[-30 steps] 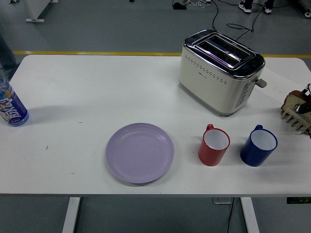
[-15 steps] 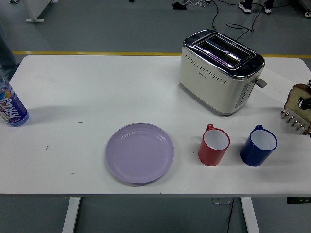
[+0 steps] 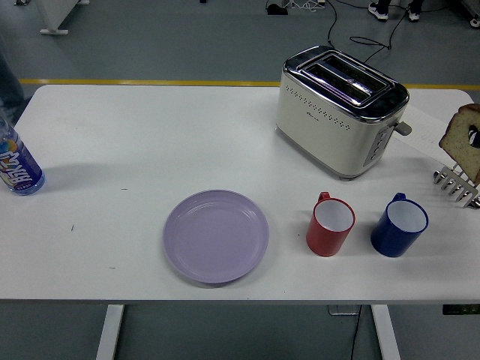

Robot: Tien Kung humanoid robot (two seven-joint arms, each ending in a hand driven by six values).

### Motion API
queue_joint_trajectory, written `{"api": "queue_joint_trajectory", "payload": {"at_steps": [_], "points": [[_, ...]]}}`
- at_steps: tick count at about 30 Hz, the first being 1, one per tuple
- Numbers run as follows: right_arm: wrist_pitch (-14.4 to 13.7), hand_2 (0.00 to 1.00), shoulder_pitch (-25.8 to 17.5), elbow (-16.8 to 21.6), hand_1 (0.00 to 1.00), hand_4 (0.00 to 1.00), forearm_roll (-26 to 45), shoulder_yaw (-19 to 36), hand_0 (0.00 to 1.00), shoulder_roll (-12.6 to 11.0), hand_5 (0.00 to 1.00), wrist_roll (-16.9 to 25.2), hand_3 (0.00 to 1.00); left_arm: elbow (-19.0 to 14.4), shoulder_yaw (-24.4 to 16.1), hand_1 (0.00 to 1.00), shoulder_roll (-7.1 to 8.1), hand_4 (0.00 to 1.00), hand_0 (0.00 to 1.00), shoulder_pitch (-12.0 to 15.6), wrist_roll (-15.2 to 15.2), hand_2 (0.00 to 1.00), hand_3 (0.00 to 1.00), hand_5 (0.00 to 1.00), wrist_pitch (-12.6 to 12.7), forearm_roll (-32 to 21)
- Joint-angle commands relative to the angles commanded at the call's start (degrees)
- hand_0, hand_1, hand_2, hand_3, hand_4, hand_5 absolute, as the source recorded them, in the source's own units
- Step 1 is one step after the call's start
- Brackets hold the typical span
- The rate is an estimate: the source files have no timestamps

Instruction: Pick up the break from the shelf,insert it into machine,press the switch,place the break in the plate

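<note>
Bread [image 3: 463, 141] is up off the rack [image 3: 456, 187] at the table's right edge; robot hand barely shows, grasp unclear; toaster [image 3: 341, 111] slots lie leftward.

Two mugs and a bottle are sitting out.
You're seeing a red mug [image 3: 330, 224] beside a blue mug [image 3: 399, 225] (both upright), a bottle [image 3: 16, 163] standing far left.

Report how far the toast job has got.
Done: the bread slice is lifted above the rack at the table's right edge. In hand: carrying it; the hand itself is barely visible. Left: the toaster slots are empty, lever unpressed, purple plate bare.
</note>
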Motion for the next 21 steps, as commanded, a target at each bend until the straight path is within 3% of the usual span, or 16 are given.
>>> {"api": "queue_joint_trajectory", "payload": {"at_steps": [7,13,21], "points": [[4.24,0.382,1.51,4.95,0.131,0.412,9.16,1.21,0.046,-4.61,0.002,0.09,0.475,0.0,0.15,0.505,0.14,0.372,0.637,-0.14,-0.07,0.497,0.561,0.842,0.03,-0.35],[7.16,0.377,6.0,8.27,0.125,0.418,15.56,2.24,0.028,-8.63,0.002,1.2,0.474,0.0,0.36,0.505,0.26,0.371,0.637,-0.28,-0.03,0.497,0.56,0.841,0.03,-0.67],[8.88,0.372,14.94,7.13,0.116,0.423,21.35,-0.18,0.015,-9.74,0.002,3.41,0.474,0.0,1.54,0.504,0.37,0.371,0.637,-0.31,-0.15,0.496,0.561,0.841,0.23,-2.06]]}}
